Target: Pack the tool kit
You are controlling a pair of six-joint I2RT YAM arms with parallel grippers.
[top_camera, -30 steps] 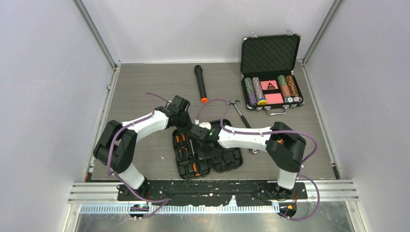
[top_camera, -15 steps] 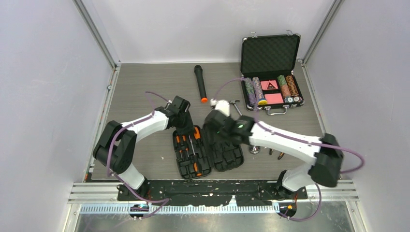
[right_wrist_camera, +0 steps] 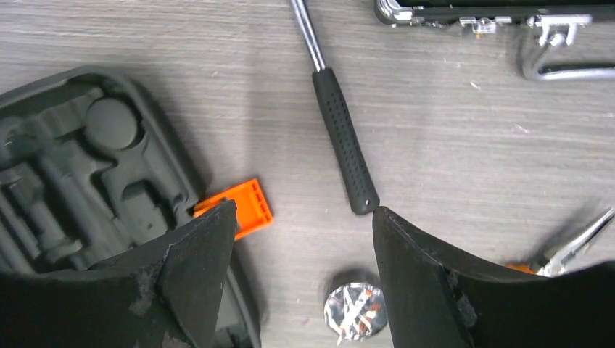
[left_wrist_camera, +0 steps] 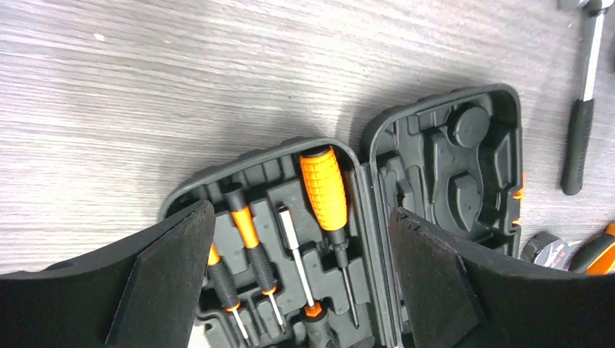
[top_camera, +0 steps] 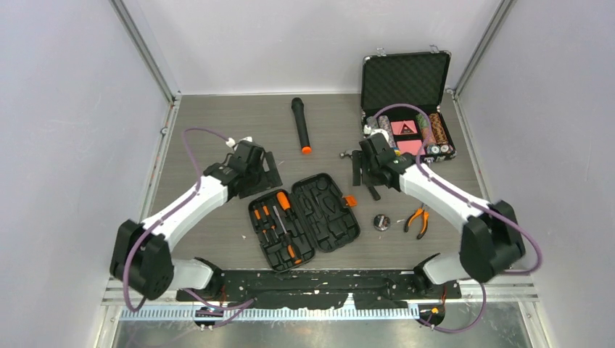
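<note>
The tool kit point(top_camera: 328, 214) lies open flat on the table, its orange latch point(top_camera: 350, 201) pointing right. Several orange-black screwdrivers point(top_camera: 279, 217) sit in its left half point(left_wrist_camera: 290, 181); the moulded slots of the right half point(left_wrist_camera: 450, 159) are empty. My left gripper point(top_camera: 267, 175) hovers open just behind the left half, with nothing between its fingers point(left_wrist_camera: 299, 210). My right gripper point(top_camera: 365, 176) is open above the hammer point(right_wrist_camera: 344, 145), right of the latch point(right_wrist_camera: 243, 206), and holds nothing point(right_wrist_camera: 303, 210). The pliers point(top_camera: 417, 220) lie on the table to the right.
A small round shiny disc point(top_camera: 381, 222) rests between the case and the pliers. A black microphone point(top_camera: 300, 125) lies at the back centre. The open poker chip case point(top_camera: 406, 80) stands at the back right, close behind my right wrist.
Both grippers have opened and drawn away from the tool kit. The left arm pulled back to the left, the right arm swung out to the hammer. The case now lies uncovered and slightly turned.
</note>
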